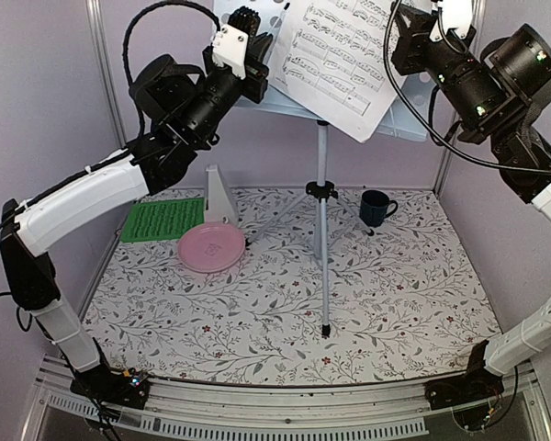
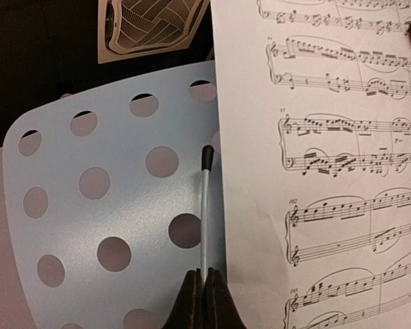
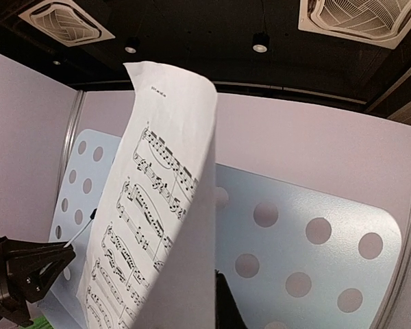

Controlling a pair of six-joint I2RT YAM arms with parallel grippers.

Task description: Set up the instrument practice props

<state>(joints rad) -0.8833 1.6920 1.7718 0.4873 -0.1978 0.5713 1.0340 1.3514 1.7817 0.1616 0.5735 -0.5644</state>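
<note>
Your left gripper [image 2: 204, 277] was pinched on the thin wire clip [image 2: 205, 205] of the stand [image 2: 109, 199]. Your right gripper [image 3: 220, 305] was pressed shut, seemingly on the white sheet [image 3: 157, 226], which curled away from the stand. Paper: light, floppy, crease-prone; best held at an edge. The green sheet [image 1: 163, 220] lay on the table [image 1: 395, 303].
</note>
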